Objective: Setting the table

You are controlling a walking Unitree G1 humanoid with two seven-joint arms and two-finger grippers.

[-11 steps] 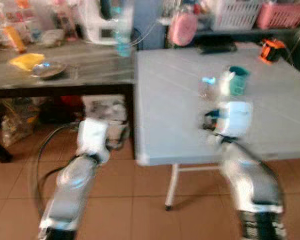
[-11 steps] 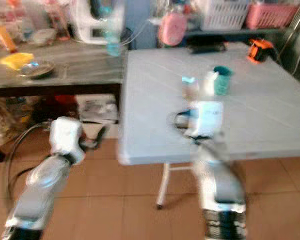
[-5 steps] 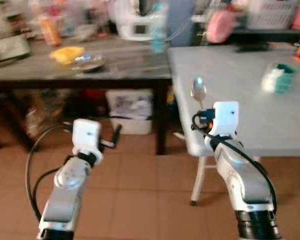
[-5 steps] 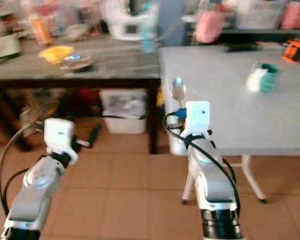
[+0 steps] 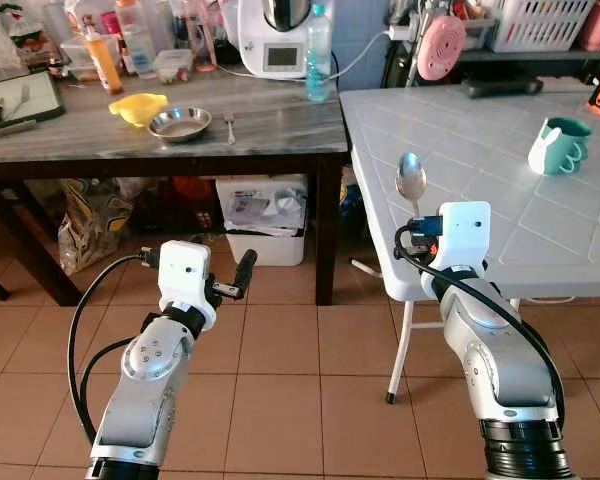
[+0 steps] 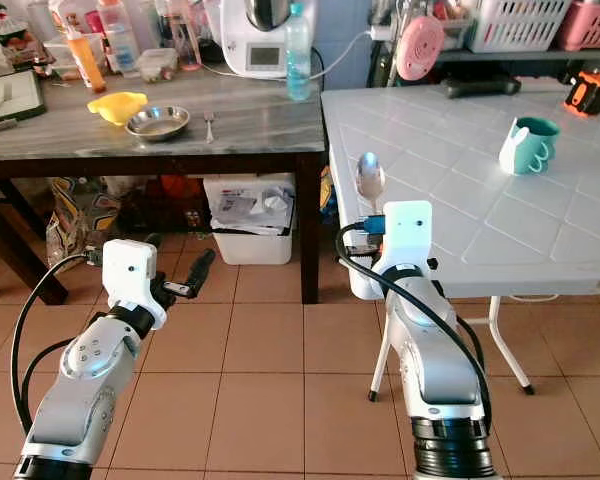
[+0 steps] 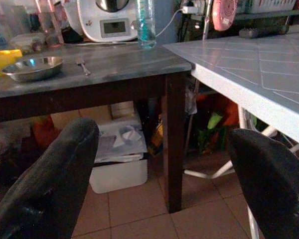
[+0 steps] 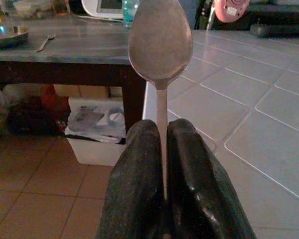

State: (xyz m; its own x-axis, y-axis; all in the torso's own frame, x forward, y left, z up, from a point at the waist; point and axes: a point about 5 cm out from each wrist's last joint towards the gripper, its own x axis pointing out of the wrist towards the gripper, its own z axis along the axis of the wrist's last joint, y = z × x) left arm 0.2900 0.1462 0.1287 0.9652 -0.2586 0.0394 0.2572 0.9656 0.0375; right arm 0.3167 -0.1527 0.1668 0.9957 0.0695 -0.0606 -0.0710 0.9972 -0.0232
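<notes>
While the right gripper [image 8: 162,149] pinches the handle of a metal spoon [image 5: 411,182] between its two black fingers [image 8: 137,164], the spoon stands upright with its long axis running straight out along those fingers, bowl at the far end and pointing up and away from the robot toward the white tiled table [image 5: 500,180]. The bowl rises clear above the fingertips, with only the lower part of the handle clamped, and in the head views it sits over the near left corner of that table, held in the air and not touching the top. Compared with half a second ago, the picture is sharp instead of blurred and the whole scene has slid a little, so the camera has moved; the spoon keeps the same upright pose in the same grip. A teal mug [image 5: 561,145] stands well apart from the spoon, farther back on the white table. On the dark marble-topped table [image 5: 180,130] to the left lie a steel bowl [image 5: 179,124], a fork [image 5: 229,126] just beside it and a yellow bowl [image 5: 138,107]. Lower down, the left gripper [image 7: 159,164] hangs over the tiled floor [image 5: 280,390] with its fingers spread wide and nothing between them.
</notes>
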